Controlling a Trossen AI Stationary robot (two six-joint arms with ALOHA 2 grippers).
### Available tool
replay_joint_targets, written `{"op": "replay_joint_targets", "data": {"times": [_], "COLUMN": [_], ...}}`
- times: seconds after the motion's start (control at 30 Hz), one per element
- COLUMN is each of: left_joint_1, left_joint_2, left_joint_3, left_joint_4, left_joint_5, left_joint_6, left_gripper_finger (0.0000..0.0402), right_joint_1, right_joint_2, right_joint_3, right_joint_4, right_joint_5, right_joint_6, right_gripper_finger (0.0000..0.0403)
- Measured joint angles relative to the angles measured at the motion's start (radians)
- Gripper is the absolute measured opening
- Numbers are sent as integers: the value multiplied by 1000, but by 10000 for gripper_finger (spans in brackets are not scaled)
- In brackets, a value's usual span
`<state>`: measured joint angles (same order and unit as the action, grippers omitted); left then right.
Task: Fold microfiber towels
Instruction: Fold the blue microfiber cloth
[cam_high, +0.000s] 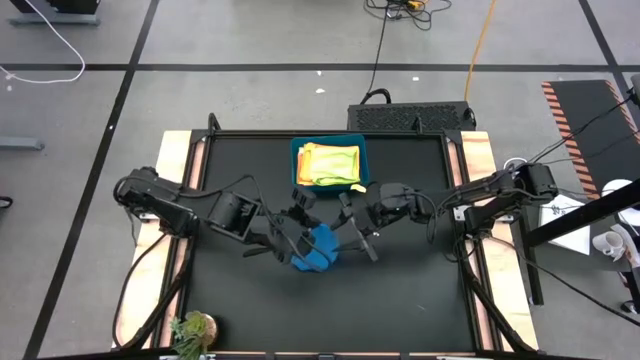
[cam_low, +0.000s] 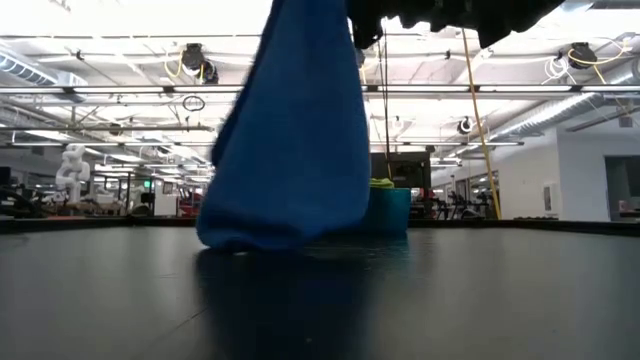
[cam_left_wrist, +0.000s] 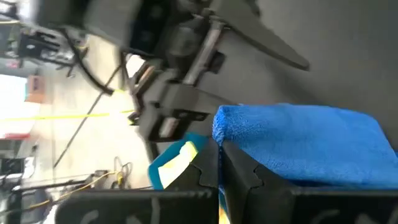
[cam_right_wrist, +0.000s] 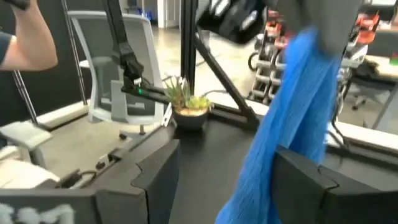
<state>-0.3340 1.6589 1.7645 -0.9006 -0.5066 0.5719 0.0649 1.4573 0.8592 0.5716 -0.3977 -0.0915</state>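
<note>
While the blue towel (cam_high: 318, 248) hangs near the middle of the black table (cam_high: 400, 290), the left gripper (cam_high: 296, 243) is clamped on its upper edge, fingers (cam_left_wrist: 239, 171) pressed together on the cloth. From table height the blue towel (cam_low: 290, 130) drapes down in a long fold with its lower hem touching the tabletop. The right gripper (cam_high: 360, 232) sits just beside the towel on the opposite side, its two fingers (cam_right_wrist: 311, 177) spread wide apart; the hanging cloth (cam_right_wrist: 283, 124) passes in front of one finger, and I cannot tell whether it touches it. At the far edge of the table stands the teal bin (cam_high: 329, 162), holding the other towels (cam_high: 330, 164), with yellow, lime green and orange layers showing in a loose stack. A small potted plant (cam_high: 193, 330) stands at the near left corner of the table, well apart from both arms. Beyond the table, in the right wrist view, a white chair (cam_right_wrist: 118, 68) and part of a person's arm (cam_right_wrist: 25, 37) show at the edge of the room.
</note>
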Motion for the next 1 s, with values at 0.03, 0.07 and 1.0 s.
{"op": "replay_joint_targets", "data": {"times": [0.03,0.07,1.0], "left_joint_1": [0,0,-38], "left_joint_2": [-3,-5,-87], "left_joint_3": [0,0,0], "left_joint_4": [8,25,21], "left_joint_5": [-12,-26,-226], "left_joint_6": [1,2,-4], "left_gripper_finger": [4,3,8], "right_joint_1": [0,0,37], "right_joint_2": [0,0,33], "right_joint_3": [0,0,-1], "right_joint_4": [-14,-28,-261], "right_joint_5": [0,0,83], "right_joint_6": [-1,-4,-27], "right_gripper_finger": [210,210,210]}}
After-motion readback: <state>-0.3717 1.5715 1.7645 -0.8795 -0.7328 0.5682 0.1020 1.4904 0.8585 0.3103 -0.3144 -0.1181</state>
